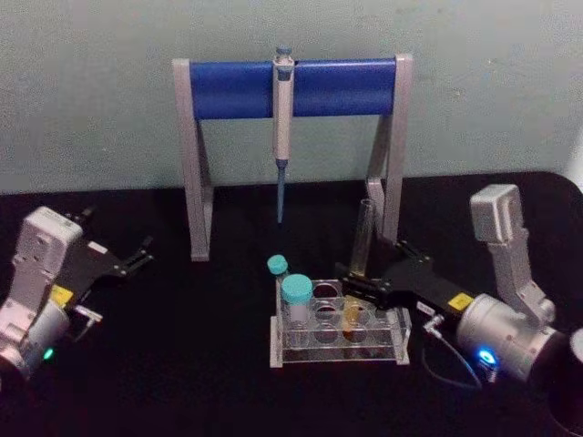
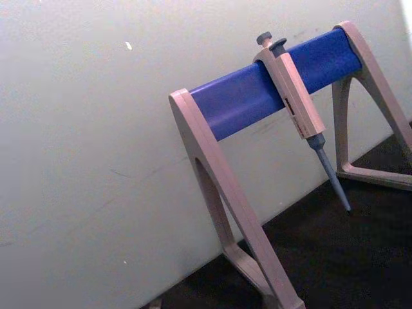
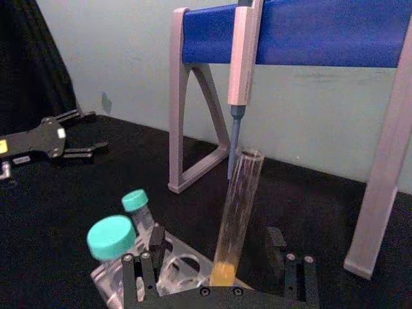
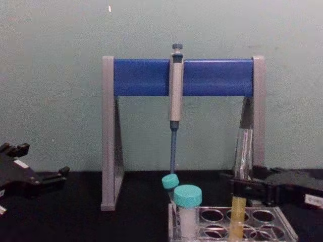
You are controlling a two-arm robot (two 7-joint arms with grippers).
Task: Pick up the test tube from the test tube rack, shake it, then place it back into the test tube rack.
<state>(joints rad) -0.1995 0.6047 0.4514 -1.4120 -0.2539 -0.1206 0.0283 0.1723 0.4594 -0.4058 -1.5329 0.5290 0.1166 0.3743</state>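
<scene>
Test tube in rack, between parted jaws of right gripper

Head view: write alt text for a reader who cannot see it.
The right hand sits open around a test tube of orange liquid standing in a clear rack. The left hand rests open at the left; a pipette hangs on a blue stand behind.

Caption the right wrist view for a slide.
Right gripper open around the test tube standing in the test tube rack; left gripper parked at the table's left.
</scene>
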